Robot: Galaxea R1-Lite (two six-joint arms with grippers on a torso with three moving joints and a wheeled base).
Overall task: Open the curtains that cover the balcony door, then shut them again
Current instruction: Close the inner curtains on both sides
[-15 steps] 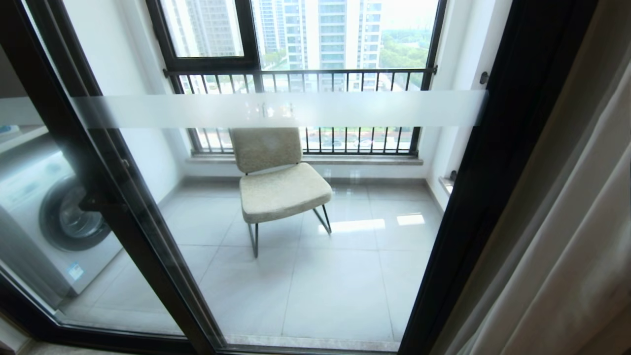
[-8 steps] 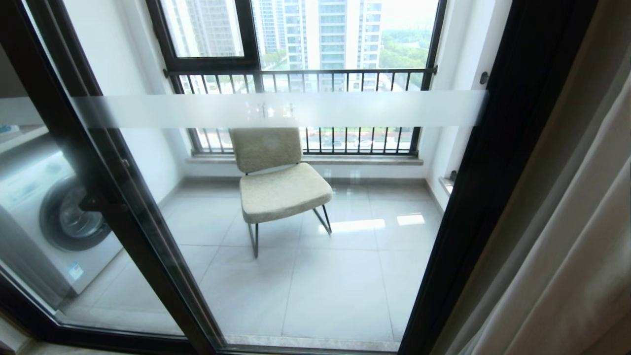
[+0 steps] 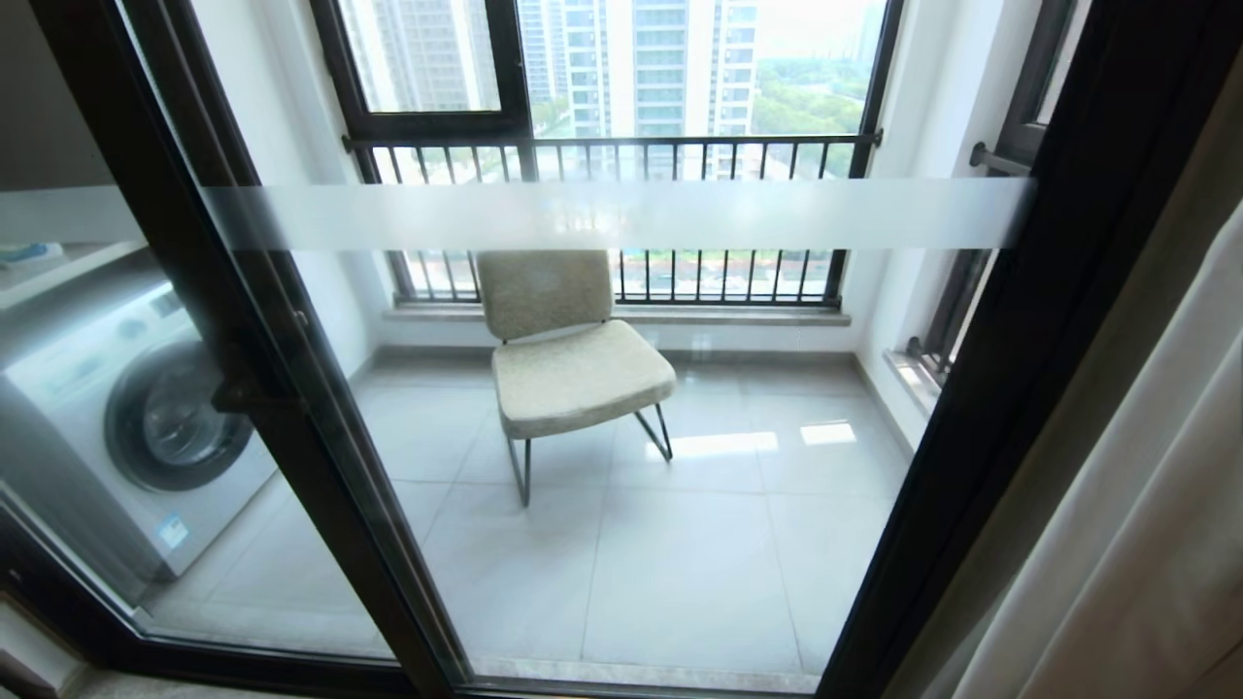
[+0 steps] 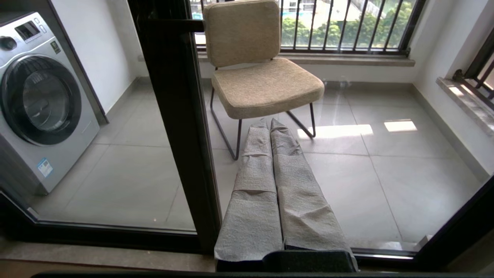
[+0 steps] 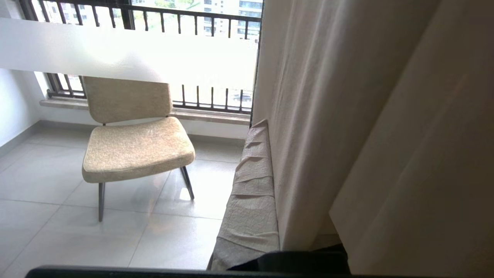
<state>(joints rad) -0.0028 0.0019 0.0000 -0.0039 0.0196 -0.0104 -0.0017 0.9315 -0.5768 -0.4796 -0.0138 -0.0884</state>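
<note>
We face the balcony door (image 3: pixel 621 408), its clear glass crossed by a frosted white band (image 3: pixel 621 214) and set in a thick black frame. The curtains (image 3: pixel 1146 505) hang gathered just past the door's right frame post, leaving the glass uncovered.

Our right gripper (image 5: pixel 266 131) sits at the near edge of those curtains: its fabric-wrapped fingers (image 5: pixel 251 193) are pressed together, with a pale fold of the drape lying against them on one side. Whether any cloth is pinched between them we cannot tell.

Our left gripper (image 4: pixel 270 123) points at the door's glass beside the black middle post (image 4: pixel 181 127), its padded fingers (image 4: pixel 262 193) closed tight on nothing.

Behind the door stand a beige upholstered chair (image 3: pixel 568 359) and, left of it, a front-loading washing machine (image 3: pixel 136 427); beyond the chair is a barred window railing (image 3: pixel 612 155).
</note>
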